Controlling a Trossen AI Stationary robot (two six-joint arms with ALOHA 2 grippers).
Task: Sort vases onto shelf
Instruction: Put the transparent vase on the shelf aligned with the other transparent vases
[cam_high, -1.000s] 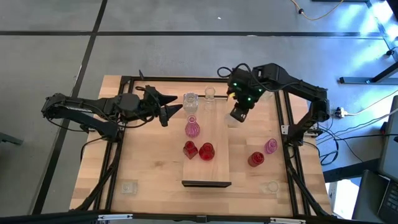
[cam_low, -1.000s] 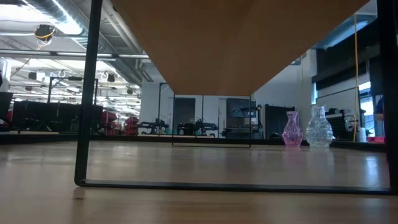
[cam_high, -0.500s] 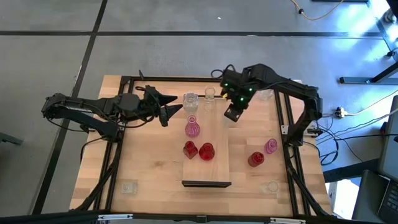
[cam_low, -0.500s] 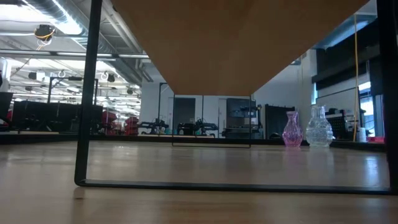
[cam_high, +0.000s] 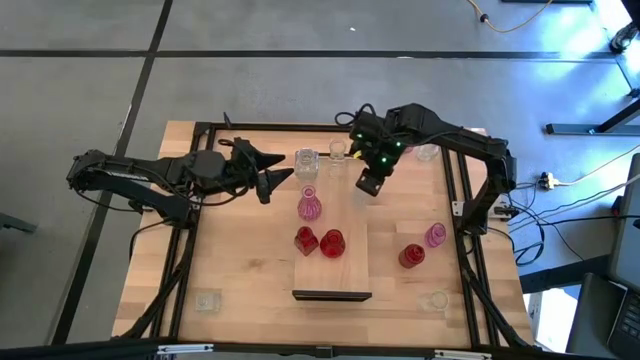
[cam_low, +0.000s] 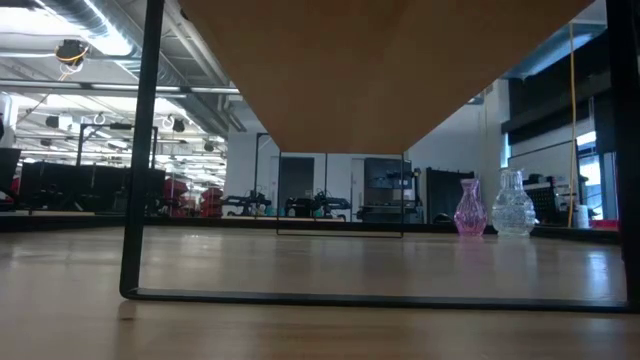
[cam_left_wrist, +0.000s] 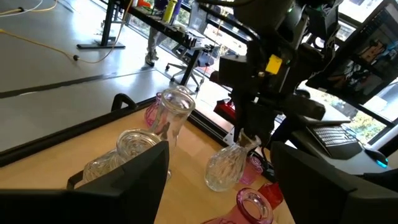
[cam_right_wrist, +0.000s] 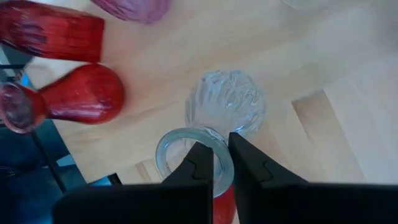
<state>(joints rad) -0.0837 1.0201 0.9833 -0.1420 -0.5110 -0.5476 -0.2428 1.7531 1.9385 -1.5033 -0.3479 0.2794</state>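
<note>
Compared with a second ago, the left hand (cam_high: 277, 180) is being kept unmoved over the desk's (cam_high: 240, 270) left rear part, its fingers spread wide and empty, pointing toward the tall clear vase (cam_high: 306, 160). The pink vase (cam_high: 309, 207) and two red vases (cam_high: 320, 241) are being carried by the shelf (cam_high: 345, 275), unchanged. The right hand (cam_high: 366, 185) is being shifted leftward from where it was, now over the shelf's rear end. A small clear vase (cam_right_wrist: 225, 102) is being pinched at its rim between the nearly closed fingers (cam_right_wrist: 198, 163), hanging upright. Further red and pink vases (cam_high: 422, 246) are being left on the desk at right.
</note>
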